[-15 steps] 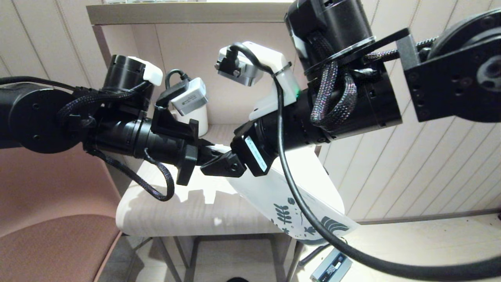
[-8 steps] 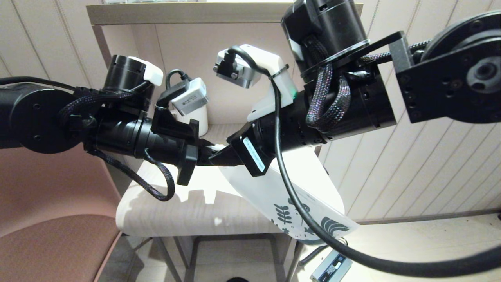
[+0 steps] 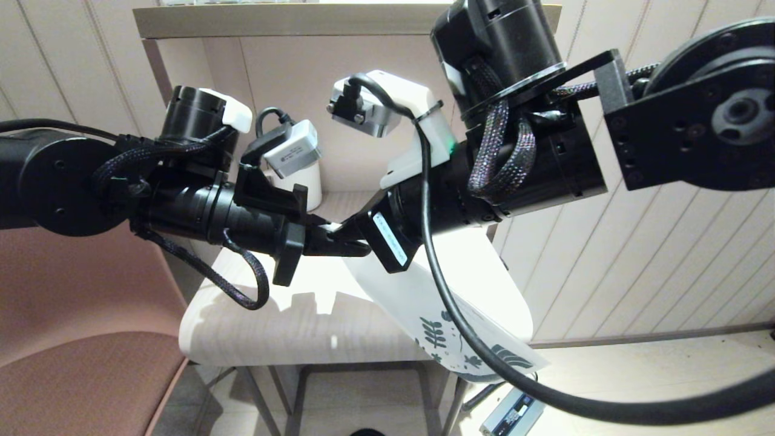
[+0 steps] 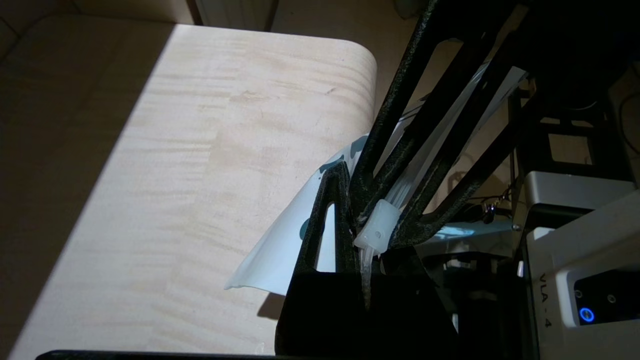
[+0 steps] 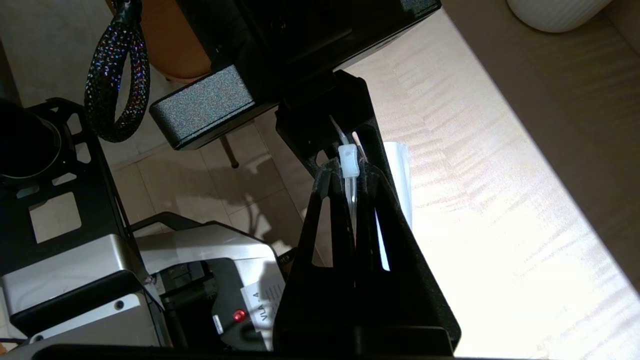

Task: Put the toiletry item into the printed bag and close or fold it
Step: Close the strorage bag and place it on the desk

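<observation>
The printed bag (image 3: 424, 297) hangs slanting above the small table (image 3: 272, 327), its blue leaf print (image 3: 478, 348) at the low end past the table's corner. My left gripper (image 3: 354, 248) is shut on the bag's zip top. My right gripper (image 3: 344, 233) meets it tip to tip and is shut on the same zip strip. The white zip slider (image 5: 348, 161) sits just beyond the right fingertips (image 5: 327, 175). In the left wrist view the slider (image 4: 377, 232) lies against the left fingers (image 4: 325, 215). The comb is hidden.
A white ribbed mug (image 3: 303, 181) stands at the back of the table under a shelf board (image 3: 290, 18). A brown chair (image 3: 79, 375) is at the left. A small device (image 3: 514, 415) lies on the floor below the bag.
My right gripper has closed on the bag's top at the left gripper's tips. The bag's printed end has swung slightly down and left. The left arm has stayed put.
</observation>
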### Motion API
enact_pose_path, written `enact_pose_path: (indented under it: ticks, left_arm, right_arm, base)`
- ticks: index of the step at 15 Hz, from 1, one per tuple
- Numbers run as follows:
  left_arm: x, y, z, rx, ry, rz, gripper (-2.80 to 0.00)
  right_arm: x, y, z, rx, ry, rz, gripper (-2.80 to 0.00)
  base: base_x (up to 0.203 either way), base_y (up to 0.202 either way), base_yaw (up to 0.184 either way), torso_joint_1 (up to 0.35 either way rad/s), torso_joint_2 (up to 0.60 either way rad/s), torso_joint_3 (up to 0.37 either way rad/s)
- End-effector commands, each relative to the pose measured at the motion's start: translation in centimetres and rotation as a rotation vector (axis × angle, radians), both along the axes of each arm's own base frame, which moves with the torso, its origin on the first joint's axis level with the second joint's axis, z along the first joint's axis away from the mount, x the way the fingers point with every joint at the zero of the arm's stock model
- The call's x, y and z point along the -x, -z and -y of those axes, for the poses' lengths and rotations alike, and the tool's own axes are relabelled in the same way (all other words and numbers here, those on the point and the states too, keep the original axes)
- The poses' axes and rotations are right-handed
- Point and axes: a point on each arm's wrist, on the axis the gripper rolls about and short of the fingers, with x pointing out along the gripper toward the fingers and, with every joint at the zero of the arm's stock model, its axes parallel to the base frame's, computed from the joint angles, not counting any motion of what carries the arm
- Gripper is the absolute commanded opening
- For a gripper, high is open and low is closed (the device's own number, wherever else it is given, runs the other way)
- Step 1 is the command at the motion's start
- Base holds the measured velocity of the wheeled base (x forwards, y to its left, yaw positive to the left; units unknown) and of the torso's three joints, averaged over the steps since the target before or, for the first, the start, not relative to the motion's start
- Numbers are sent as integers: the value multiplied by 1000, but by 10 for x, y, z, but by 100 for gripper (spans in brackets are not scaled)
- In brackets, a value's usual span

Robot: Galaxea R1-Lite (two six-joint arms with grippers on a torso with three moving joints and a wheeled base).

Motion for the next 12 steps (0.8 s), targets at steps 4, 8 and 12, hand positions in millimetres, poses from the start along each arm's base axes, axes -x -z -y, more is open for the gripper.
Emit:
enact_pose_path:
  ticks: [4, 8, 12]
  left_arm:
    - [0, 2, 0, 0, 8, -5, -280]
    - [0, 0, 0, 3, 8, 1, -280]
    - [0, 0, 0, 3, 9, 0, -280]
  right_arm:
    - [0, 4, 1, 16, 1, -11, -280]
    - [3, 3, 11, 21, 14, -17, -280]
    - [7, 4, 17, 27, 18, -24, -280]
  base:
    - [0, 0, 0, 0, 0, 0]
    - [0, 0, 0, 0, 0, 0]
    - [0, 0, 0, 0, 0, 0]
